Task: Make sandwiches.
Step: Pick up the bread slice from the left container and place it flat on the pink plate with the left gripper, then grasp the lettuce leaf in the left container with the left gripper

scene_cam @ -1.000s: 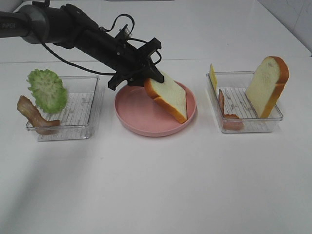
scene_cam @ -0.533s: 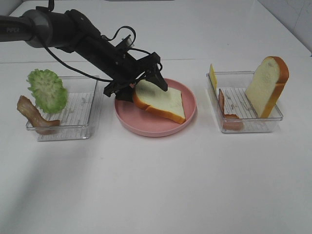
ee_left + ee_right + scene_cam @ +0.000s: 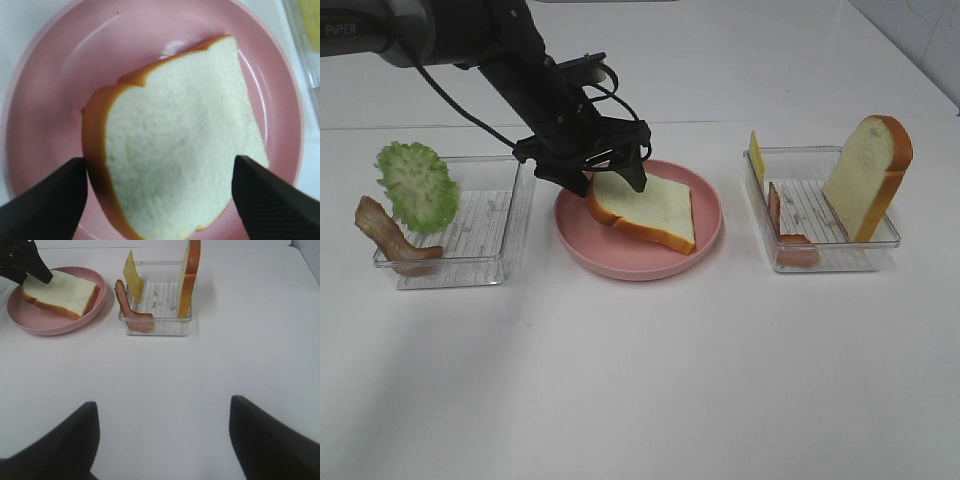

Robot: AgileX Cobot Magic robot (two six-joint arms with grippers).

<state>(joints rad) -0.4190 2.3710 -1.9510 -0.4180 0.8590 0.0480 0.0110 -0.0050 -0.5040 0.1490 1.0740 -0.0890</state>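
A white bread slice [image 3: 645, 208] with orange-brown crust lies flat on the pink plate [image 3: 620, 265]. My left gripper [image 3: 607, 180] hangs open just over the slice's back-left end, its fingers apart from it. In the left wrist view the slice [image 3: 175, 135] lies between the two open fingers [image 3: 45, 200]. A second bread slice [image 3: 867, 178] stands upright in the right tray with a yellow cheese slice [image 3: 757, 155] and a bacon strip [image 3: 785, 232]. Green lettuce [image 3: 417, 185] and another bacon strip [image 3: 388, 232] sit at the left tray. My right gripper [image 3: 162, 440] is open and empty over bare table.
The clear left tray [image 3: 485, 262] stands left of the plate and the clear right tray [image 3: 840, 262] right of it. The right wrist view shows the plate [image 3: 55, 325], the right tray [image 3: 155, 326] and white table in front of them.
The left gripper lowered the tilted bread slice onto the plate, let it go and opened. It now stands more upright over the slice. The slice lies flat.
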